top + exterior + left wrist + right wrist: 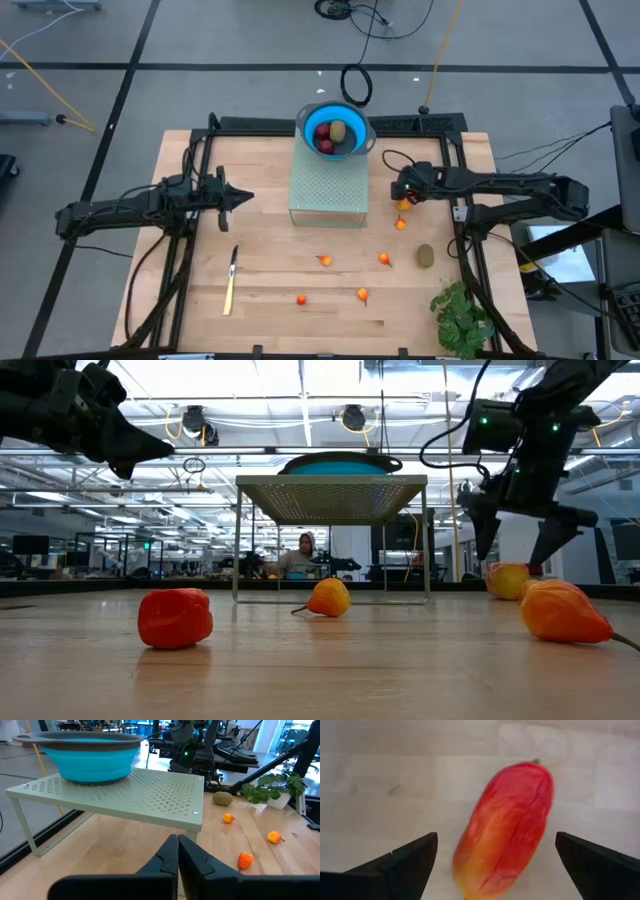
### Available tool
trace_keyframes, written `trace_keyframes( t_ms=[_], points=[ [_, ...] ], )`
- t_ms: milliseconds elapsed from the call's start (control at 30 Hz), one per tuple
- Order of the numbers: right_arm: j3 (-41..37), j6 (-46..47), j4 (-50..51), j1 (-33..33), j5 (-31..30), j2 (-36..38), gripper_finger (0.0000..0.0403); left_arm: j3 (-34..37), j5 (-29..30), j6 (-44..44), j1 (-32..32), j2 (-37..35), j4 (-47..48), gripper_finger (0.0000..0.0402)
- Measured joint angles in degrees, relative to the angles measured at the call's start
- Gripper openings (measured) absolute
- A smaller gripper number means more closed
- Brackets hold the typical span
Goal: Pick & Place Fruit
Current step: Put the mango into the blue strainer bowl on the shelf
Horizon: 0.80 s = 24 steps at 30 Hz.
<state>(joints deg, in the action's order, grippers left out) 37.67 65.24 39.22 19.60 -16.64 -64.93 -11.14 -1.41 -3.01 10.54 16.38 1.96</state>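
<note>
A longer red-and-yellow fruit [507, 830] lies on its side on the wooden table right of the rack. My right gripper [496, 840] hangs over it, open and pointing steeply down, one finger on either side of it [508, 580], not touching. Several tiny orange fruits [385, 259] and a brownish-olive oval [426, 256] lie on the table nearer the front. In the blue bowl [308, 118] lie dark red round fruits [325, 133] and an olive oval [340, 131]. My left gripper [177, 845] is shut and level, left of the rack, holding nothing.
The bowl stands on a pale green perforated rack [328, 185] at the table's middle back. A yellow-handled knife [231, 280] lies front left, and a leafy green plant [460, 315] stands at the front right corner. Bare wood lies between the scattered fruit.
</note>
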Motion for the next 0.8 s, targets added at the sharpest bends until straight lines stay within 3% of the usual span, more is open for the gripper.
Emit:
trace_keyframes(
  t_ms=[467, 800],
  points=[
    [-8.1, -0.1, -14.7, 4.7, -1.3, 0.0, 0.0397, 0.0, 0.0, -0.2, 0.0, 0.0, 0.0, 0.0015],
    [-10.1, 0.3, -15.8, 4.8, -1.1, 0.0, 0.0396, 0.0, 0.0, -0.3, 0.0, 0.0, 0.0, 0.0007]
  ],
)
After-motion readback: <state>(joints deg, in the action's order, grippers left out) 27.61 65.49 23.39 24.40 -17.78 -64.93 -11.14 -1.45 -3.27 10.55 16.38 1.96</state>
